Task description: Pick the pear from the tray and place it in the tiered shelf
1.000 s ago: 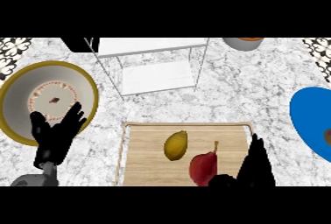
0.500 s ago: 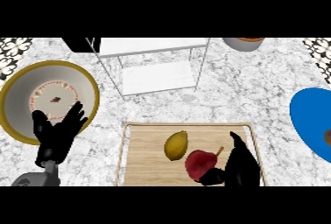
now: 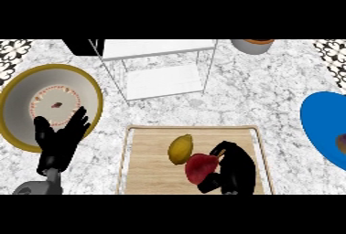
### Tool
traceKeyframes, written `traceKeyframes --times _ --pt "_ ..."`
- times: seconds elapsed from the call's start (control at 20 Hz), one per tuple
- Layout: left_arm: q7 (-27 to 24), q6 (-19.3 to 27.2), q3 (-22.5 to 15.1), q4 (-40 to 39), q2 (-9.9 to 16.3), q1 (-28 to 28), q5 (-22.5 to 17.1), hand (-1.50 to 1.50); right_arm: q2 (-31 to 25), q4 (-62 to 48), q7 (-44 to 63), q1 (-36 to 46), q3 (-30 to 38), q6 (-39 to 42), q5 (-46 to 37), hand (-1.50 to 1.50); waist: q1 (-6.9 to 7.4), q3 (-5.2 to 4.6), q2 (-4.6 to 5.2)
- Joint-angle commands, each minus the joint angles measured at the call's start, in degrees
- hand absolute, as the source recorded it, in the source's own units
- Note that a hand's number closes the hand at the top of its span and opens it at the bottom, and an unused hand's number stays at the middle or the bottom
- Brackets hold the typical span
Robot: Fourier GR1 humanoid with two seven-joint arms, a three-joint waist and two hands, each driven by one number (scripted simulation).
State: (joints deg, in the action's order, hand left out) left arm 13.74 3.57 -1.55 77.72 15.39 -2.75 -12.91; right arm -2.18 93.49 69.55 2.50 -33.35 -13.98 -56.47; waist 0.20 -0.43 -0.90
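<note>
Right robot hand (image 3: 233,169) curled around the red pear (image 3: 201,167), thumb and fingers closed on its right side, fruit low over the wooden tray (image 3: 148,160) or resting on it; impossible to tell which. Left robot hand (image 3: 59,141) spread and resting at the left, fingers up, over the near rim of the gold-rimmed plate (image 3: 20,91).

Possible trouble from here: a slip of the pear out of the fingers during the lift, because of its rounded, tapering shape and a grasp mostly from one side. Also a knock against the yellow fruit (image 3: 180,148), touching or just beside the pear on its far-left side; could roll across the tray. At the far end of the path, a risk of catching the thin wire legs of the tiered shelf (image 3: 162,68), since a narrow opening between levels.

Around on the bench (image 3: 270,91): blue plate (image 3: 324,123) at the right edge, grey bowl (image 3: 253,45) at the back just right of the shelf, dark object (image 3: 81,46) far left beside the shelf. Nothing between tray and shelf, only the yellow fruit near the start.
</note>
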Motion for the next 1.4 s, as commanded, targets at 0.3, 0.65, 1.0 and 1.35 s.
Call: traceKeyframes --times 0.3,0.65,1.0,1.35 --pt "1.7 0.4 -1.8 -1.4 -2.5 -2.1 0.9 0.00 2.1 -7.3 -4.7 19.1 -15.8 2.0 8.7 1.50 3.59 0.45 1.69" --pt "2.8 1.3 -2.7 -2.0 -2.9 -2.9 2.5 0.00 2.2 -3.8 -8.0 38.1 -23.5 0.7 20.4 1.50 3.13 0.39 1.08" --pt "-1.0 -1.2 -0.6 -5.2 -2.2 -0.3 1.3 0.00 2.2 2.6 5.5 56.0 -15.6 1.7 18.5 1.50 1.32 0.25 0.47" --pt "2.9 1.1 0.3 -0.2 -1.2 0.0 1.5 0.00 2.1 0.4 6.5 68.1 1.4 12.4 21.3 1.50 -0.12 0.39 0.35"
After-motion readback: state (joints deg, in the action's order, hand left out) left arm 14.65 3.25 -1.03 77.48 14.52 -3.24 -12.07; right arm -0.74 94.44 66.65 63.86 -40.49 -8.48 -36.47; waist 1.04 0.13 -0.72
